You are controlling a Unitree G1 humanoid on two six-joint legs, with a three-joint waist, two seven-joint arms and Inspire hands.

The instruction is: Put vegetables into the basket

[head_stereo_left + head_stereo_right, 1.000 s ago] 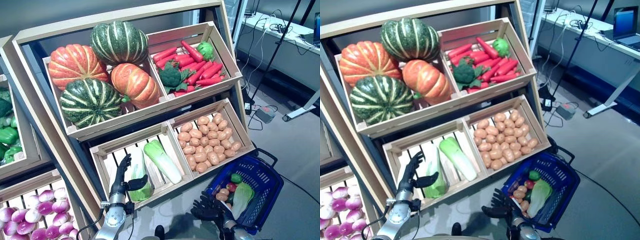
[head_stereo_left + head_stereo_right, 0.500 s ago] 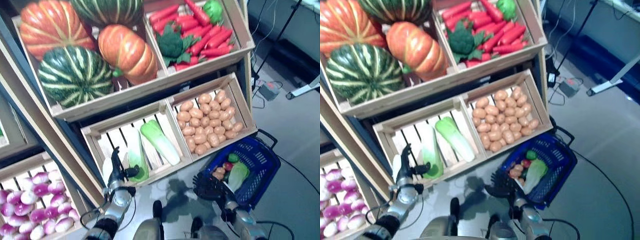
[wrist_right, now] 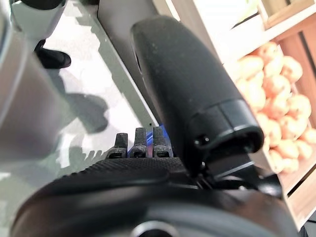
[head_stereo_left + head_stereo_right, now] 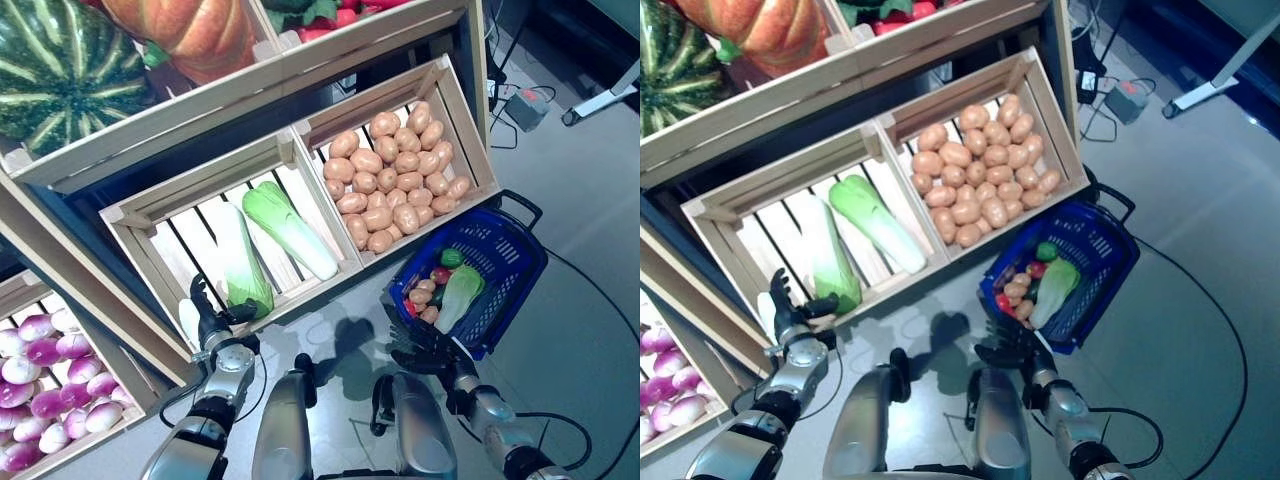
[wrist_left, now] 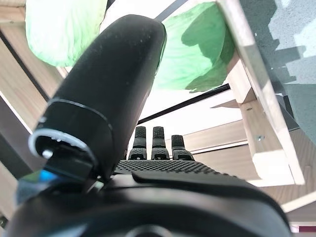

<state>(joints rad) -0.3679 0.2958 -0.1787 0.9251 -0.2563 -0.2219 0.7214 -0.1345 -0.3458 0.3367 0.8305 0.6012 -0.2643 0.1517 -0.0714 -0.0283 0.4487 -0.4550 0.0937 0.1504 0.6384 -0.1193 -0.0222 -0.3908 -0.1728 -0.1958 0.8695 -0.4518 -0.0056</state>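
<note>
The blue plastic basket (image 4: 521,231) stands on the floor in front of the potato crate. In it lie a pale green cabbage (image 4: 456,296), small potatoes (image 4: 420,298), a red vegetable (image 4: 440,275) and a small green one (image 4: 452,258). My left hand (image 4: 212,324) is open, fingers straight, at the front edge of the lower left crate (image 4: 300,297), right beside the leafy end of a green and white cabbage (image 4: 241,268). That cabbage shows past the fingers (image 5: 153,142) in the left wrist view (image 5: 197,59). My right hand (image 4: 428,357) is open and empty just beside the basket's near rim.
A wooden stand with slanted crates fills the left and top. The potato crate (image 4: 470,130) is just beyond the basket's far side. A second cabbage (image 4: 290,228) lies in the lower left crate. Grey floor with cables and a small box (image 4: 527,108) lies to the right.
The camera has tilted down, so the whole picture has shifted up. My left hand has moved down beside the cabbage at the crate's front edge. The right hand stays by the basket.
</note>
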